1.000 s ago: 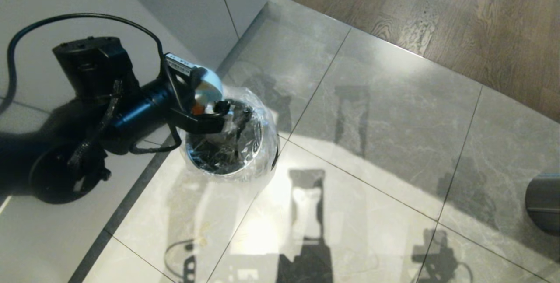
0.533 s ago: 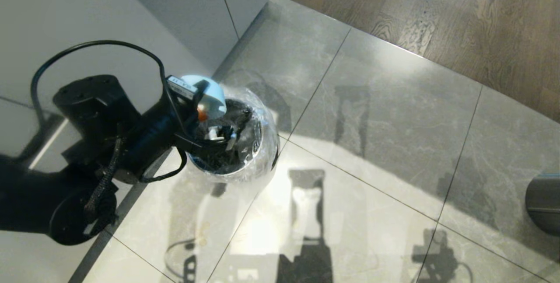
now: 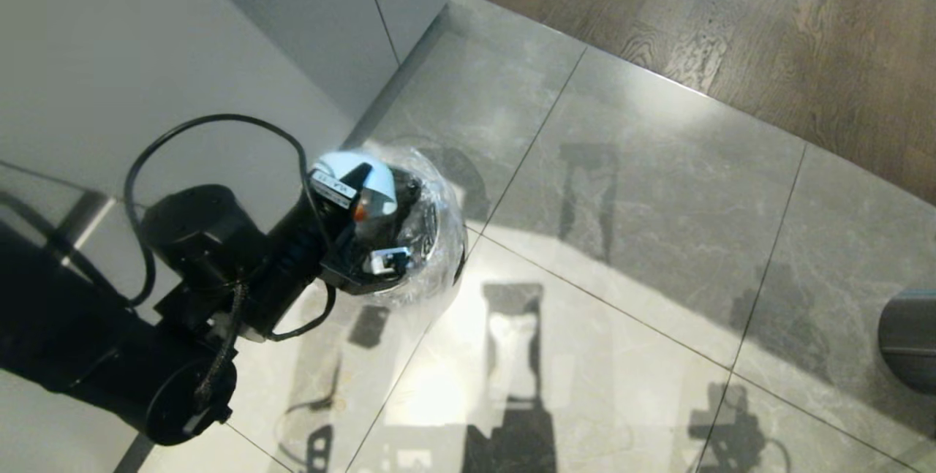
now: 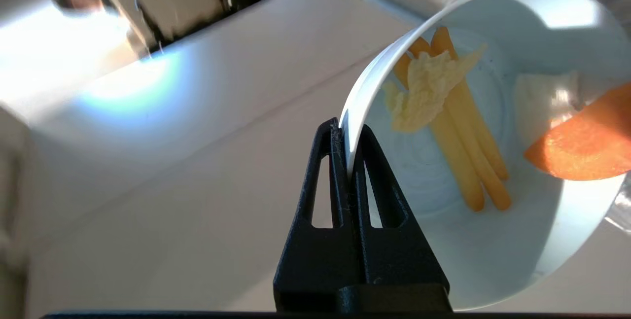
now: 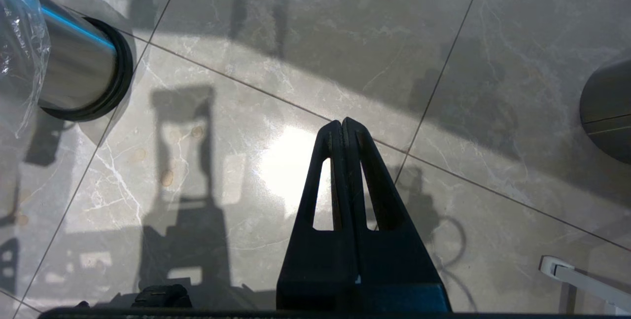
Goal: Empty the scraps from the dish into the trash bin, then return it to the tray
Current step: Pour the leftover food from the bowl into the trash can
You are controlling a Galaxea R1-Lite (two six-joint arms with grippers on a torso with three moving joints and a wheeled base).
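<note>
My left gripper (image 3: 358, 199) is shut on the rim of the dish (image 3: 351, 166), a small bowl that is pale blue outside and white inside. The dish hangs tipped over the mouth of the trash bin (image 3: 428, 239), a silver round bin lined with crinkled clear plastic. In the left wrist view the gripper (image 4: 347, 131) pinches the dish (image 4: 493, 260), and the scraps still lie inside: yellow-orange sticks (image 4: 463, 151), a pale flake (image 4: 424, 92) and an orange carrot slice (image 4: 586, 146). My right gripper (image 5: 342, 122) hangs shut and empty over the floor, off to the side of the trash bin (image 5: 79, 72). The tray is out of view.
White cabinet fronts (image 3: 219, 56) stand close behind the bin on the left. Grey floor tiles (image 3: 621, 239) run to the right and meet wooden flooring (image 3: 731, 12) at the back. A grey round object (image 3: 910, 338) sits at the right edge.
My left arm has swung down and nearer in the head view, and its wrist has rolled. The dish has tipped further over the bin. The right arm has not moved.
</note>
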